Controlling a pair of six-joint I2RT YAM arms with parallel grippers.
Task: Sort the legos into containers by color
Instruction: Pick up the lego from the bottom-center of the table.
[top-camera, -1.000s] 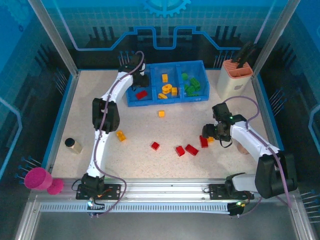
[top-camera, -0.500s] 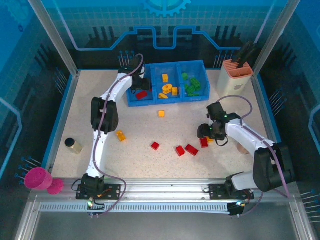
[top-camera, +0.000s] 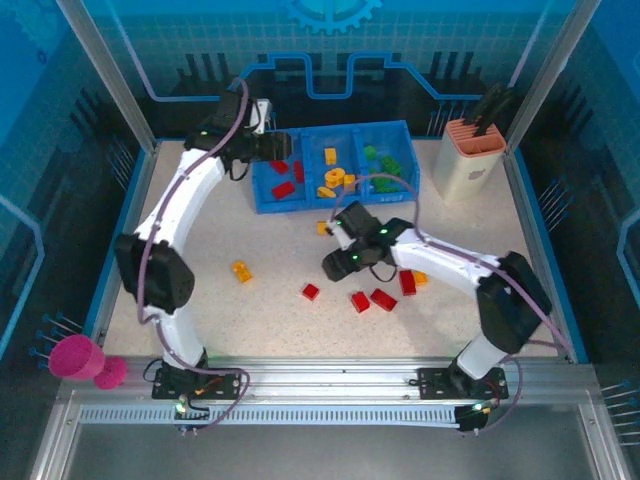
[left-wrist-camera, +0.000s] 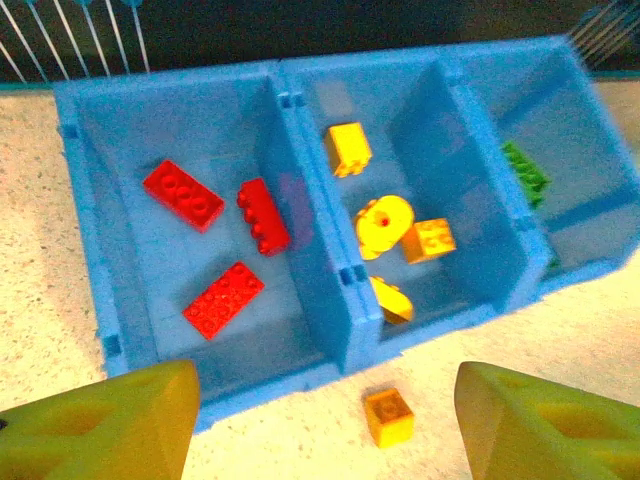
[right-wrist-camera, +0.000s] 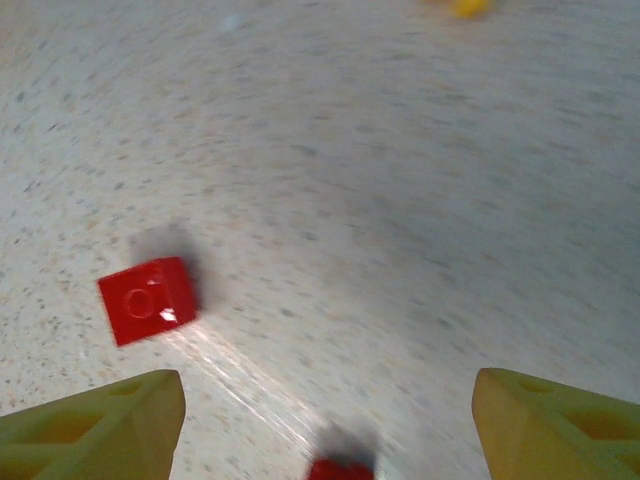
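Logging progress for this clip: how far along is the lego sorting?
Done: red bricks, yellow-orange pieces and green bricks lie sorted in the blue tray. In hand: nothing; left gripper and right gripper have open jaws. Left: four loose red bricks and three orange bricks on the table.

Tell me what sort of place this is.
Probably a robotics lab test cell: a left arm and a right arm bolted at the table edge, a metal frame around it, and a blue tray of toy bricks.
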